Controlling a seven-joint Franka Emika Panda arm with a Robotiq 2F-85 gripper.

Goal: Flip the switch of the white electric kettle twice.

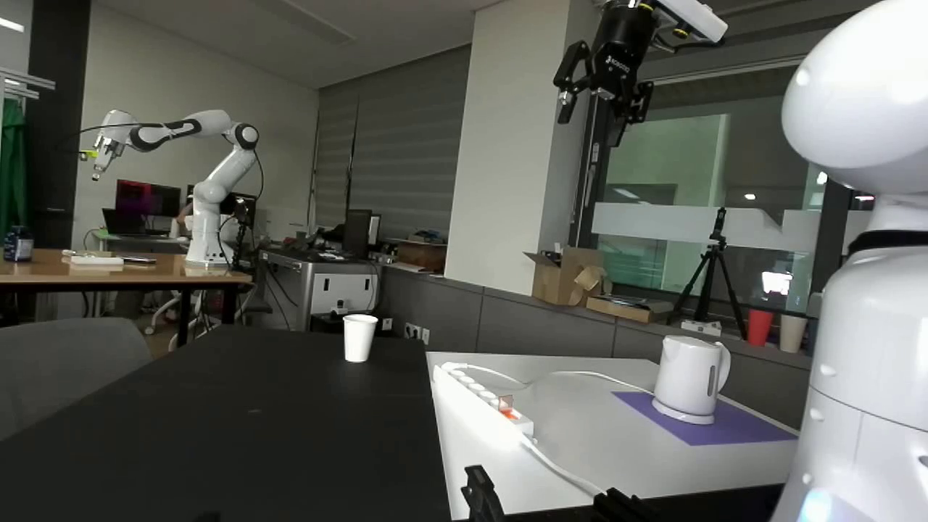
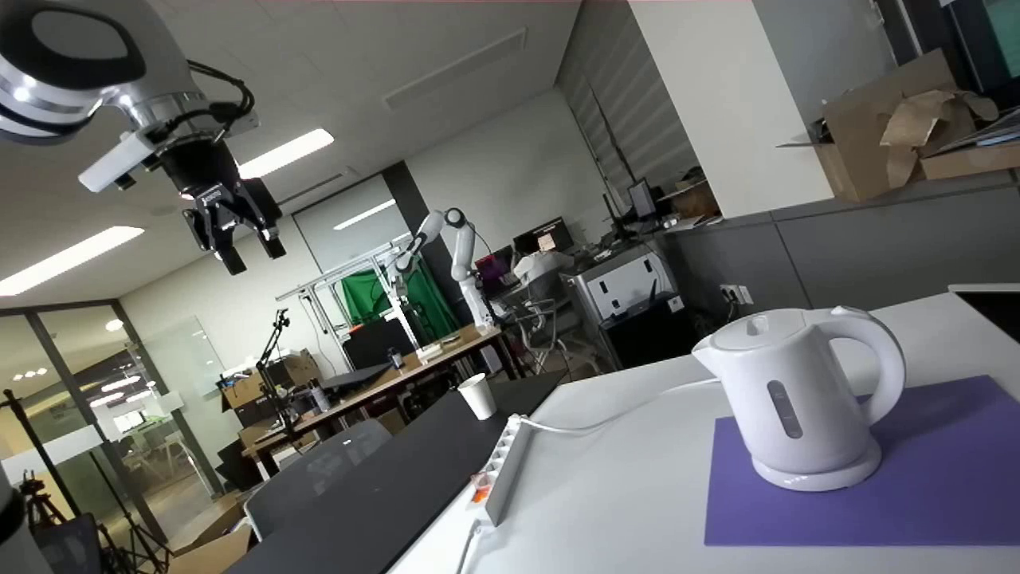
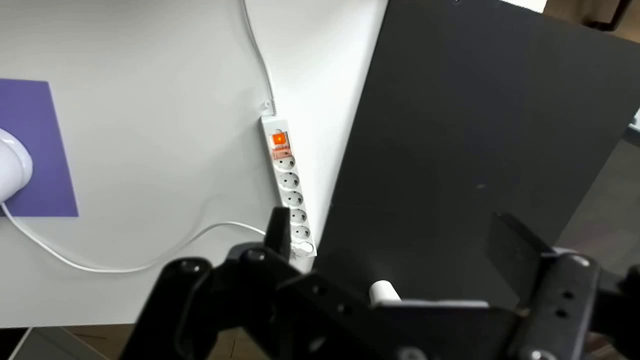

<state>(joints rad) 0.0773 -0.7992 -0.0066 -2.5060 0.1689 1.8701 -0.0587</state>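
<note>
White electric kettle [image 2: 805, 383]: upright on its round base, on a purple sheet [image 2: 940, 486] laid over the white table [image 2: 621, 510]; glossy, tapering jug body, closed lid, short spout, thick loop handle, narrow grey window down the side.
Purple sheet: flat, matte, straight-edged, reaching out past the kettle's handle.
White cord [image 3: 107, 271]: lies in loose curves across the white table between the kettle and the power strip [image 3: 289, 189].
Power strip: well apart from the kettle, on its spout side; long, narrow, white, with a row of round sockets [image 3: 291, 198], a lit orange switch [image 3: 279, 138] and a see-through reddish flap [image 3: 281, 151].
Black table [image 1: 304, 428]: past the strip from the kettle; flat, dull surface.
Paper cup [image 1: 359, 341]: well apart from the kettle, upright on the black table; white, plain, tapered.
Gripper [image 3: 395, 237]: hangs higher than the kettle and well apart from it; black, jointed fingers parted wide, released.
Robot arm [image 1: 855, 362]: right of the kettle in an exterior view; smooth, white, rounded.
Behind the kettle: in an exterior view, a low grey wall [image 1: 544, 326] bearing an opened brown cardboard box [image 1: 554, 279], a black tripod [image 1: 707, 281] and a red cup [image 1: 759, 328].
</note>
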